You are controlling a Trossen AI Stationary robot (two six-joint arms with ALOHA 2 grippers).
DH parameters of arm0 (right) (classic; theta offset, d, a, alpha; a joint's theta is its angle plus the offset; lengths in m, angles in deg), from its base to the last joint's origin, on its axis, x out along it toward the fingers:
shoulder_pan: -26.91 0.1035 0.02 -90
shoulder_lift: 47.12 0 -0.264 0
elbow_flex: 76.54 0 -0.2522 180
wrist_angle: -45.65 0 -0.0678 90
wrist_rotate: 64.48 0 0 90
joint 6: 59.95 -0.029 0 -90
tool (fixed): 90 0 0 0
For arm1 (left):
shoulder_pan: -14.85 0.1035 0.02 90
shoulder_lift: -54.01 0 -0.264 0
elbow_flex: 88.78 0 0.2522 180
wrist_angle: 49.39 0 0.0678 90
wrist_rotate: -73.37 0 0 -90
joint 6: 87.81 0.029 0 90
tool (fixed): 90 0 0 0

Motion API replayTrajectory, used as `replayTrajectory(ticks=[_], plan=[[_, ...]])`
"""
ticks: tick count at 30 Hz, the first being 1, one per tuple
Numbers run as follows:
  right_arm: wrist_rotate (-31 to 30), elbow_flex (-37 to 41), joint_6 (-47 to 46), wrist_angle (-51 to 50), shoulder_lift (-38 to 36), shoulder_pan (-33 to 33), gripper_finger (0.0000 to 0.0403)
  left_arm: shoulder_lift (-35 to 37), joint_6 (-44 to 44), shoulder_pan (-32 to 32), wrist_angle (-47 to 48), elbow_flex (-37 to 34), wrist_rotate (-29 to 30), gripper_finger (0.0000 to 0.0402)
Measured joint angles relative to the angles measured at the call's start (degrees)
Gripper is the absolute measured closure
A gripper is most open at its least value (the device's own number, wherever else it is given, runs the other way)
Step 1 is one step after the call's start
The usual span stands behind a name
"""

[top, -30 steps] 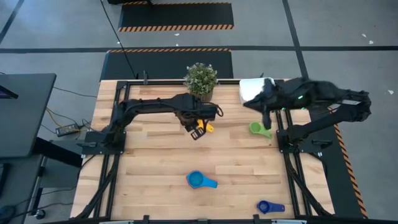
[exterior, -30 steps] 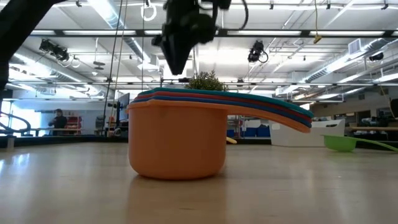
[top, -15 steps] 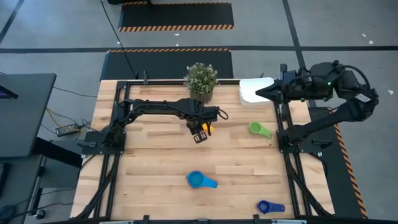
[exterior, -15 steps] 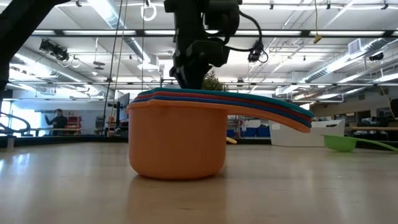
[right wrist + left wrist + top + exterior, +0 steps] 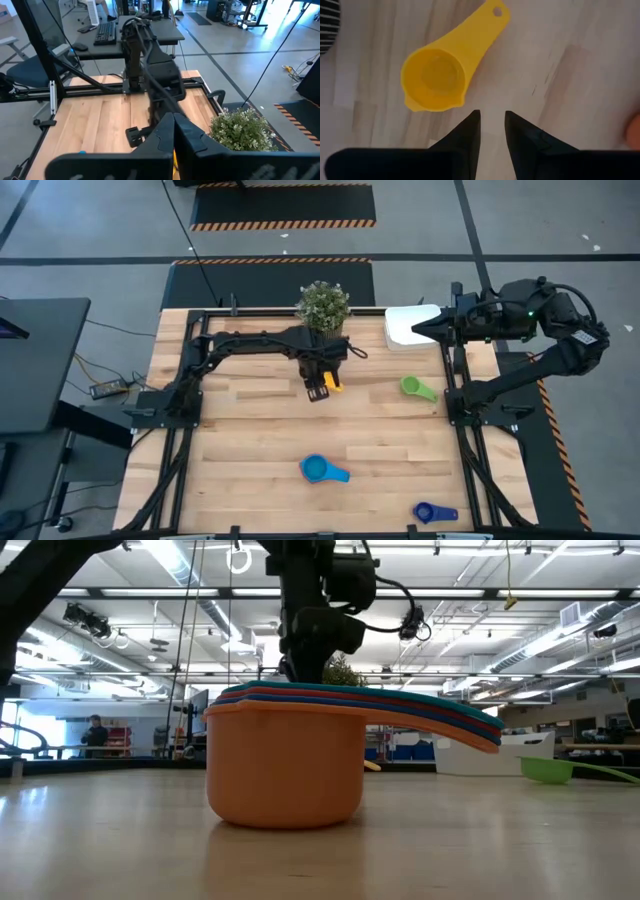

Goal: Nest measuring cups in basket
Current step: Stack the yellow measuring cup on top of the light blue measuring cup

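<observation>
Nesting is partly done — three cups lie loose on the table.

Your left gripper (image 5: 491, 117) hangs over the yellow cup (image 5: 439, 80), fingers nearly pressed together, empty; green (image 5: 415, 388) and dark blue (image 5: 432, 512) wait too, the nested stack (image 5: 290, 755) sits outside the basket (image 5: 402, 326), and your right gripper (image 5: 418, 330) rests pinched shut, empty, above it.

Yellow cup (image 5: 336, 386) half hidden under left claw (image 5: 320, 390).
</observation>
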Motion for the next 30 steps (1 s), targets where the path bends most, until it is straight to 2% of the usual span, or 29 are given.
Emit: replayTrajectory(ticks=[7,13,30], plan=[[0.0,0.0,1.8,0.0,0.0,0.0,0.0398,-0.2,8.9,2.3,-0.6,0.0,-6.0,0.0306],[-0.1,0.0,2.6,0.0,0.0,0.0,0.0398,-1.8,15.1,2.4,-1.7,-0.1,-5.7,0.0306],[-0.1,0.0,4.1,0.9,-0.3,0.0,0.0398,-6.6,12.5,1.9,-3.4,0.0,-1.1,0.0306]])
